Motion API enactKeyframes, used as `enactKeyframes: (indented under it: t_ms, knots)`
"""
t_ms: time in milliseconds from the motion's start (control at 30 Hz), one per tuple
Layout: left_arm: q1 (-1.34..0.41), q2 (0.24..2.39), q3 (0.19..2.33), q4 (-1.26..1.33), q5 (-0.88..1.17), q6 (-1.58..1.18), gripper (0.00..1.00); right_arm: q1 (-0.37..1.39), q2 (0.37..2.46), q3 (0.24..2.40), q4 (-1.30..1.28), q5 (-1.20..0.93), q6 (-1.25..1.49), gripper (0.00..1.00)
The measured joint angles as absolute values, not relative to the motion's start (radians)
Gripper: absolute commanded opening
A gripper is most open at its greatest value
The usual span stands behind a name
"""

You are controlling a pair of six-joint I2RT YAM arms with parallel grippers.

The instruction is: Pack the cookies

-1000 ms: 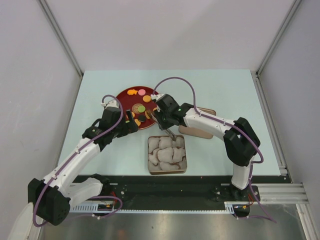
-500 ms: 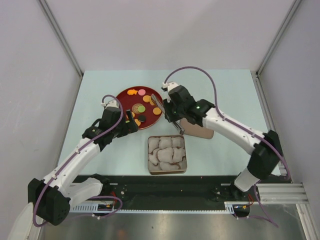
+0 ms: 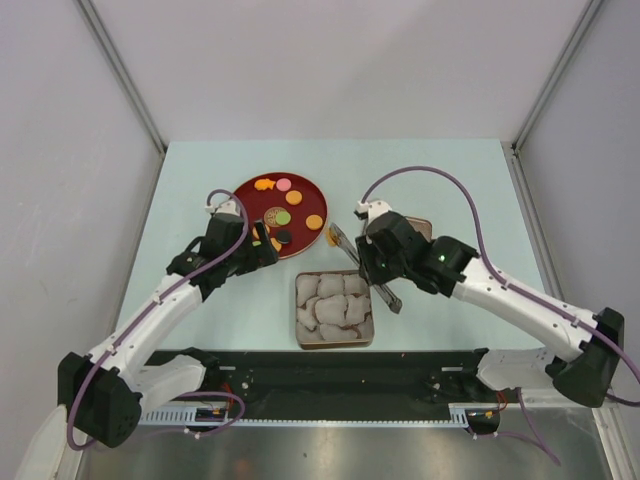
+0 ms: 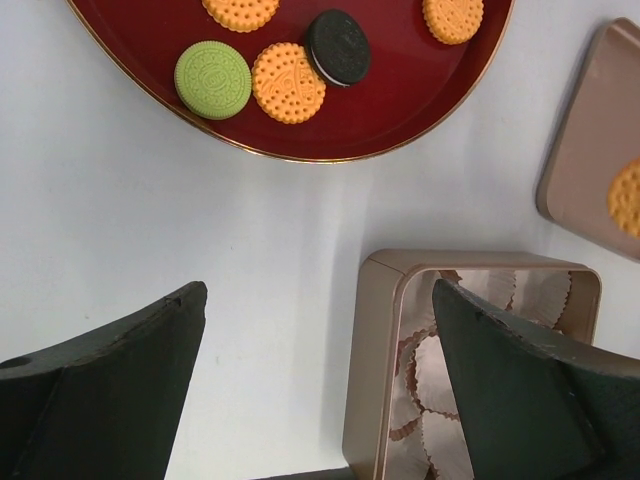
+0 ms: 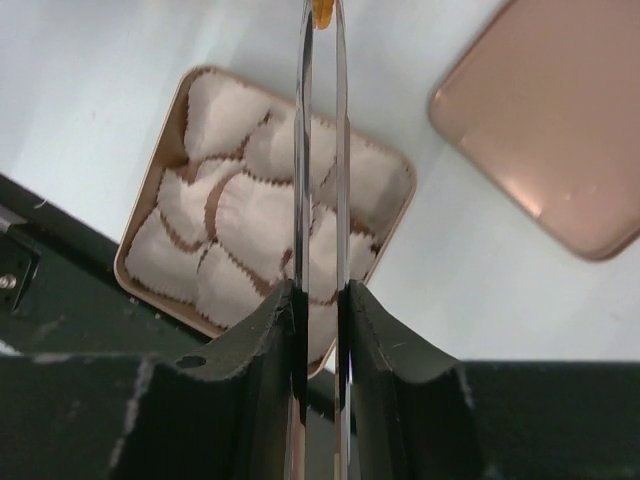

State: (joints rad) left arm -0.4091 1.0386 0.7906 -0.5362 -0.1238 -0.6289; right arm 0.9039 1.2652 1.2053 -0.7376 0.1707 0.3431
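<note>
Near tin (image 4: 372, 360), right end effector's (image 5: 320, 296) tongs (image 5: 301, 150) pinch orange cookie (image 5: 322, 10).

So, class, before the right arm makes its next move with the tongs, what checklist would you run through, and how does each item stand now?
1. Right gripper clamped on the tongs: ok.
2. Cookie between the tong tips: ok, an orange bit shows there, cut by the picture's edge.
3. Tin open, paper cups inside: ok.
4. Tong tips over a cup: not ok; they appear past the tin's far rim, over the table.
5. Left gripper open and clear of the tin: ok.
6. More cookies on the red plate: ok.
</note>
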Motion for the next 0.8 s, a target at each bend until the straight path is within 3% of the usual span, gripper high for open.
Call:
enactKeyframes:
  t_ms: [300,800]
  knots:
    - [-0.409,1.052,0.785,-0.533,-0.109,-0.629,0.99,0.993,1.111,1.084,-0.790,0.168,0.473,0.00]
    - [-0.409,1.063,0.781,-0.533,-0.098,-0.629,0.99,1.099,1.105,0.939,-0.773,0.114,0.569,0.00]
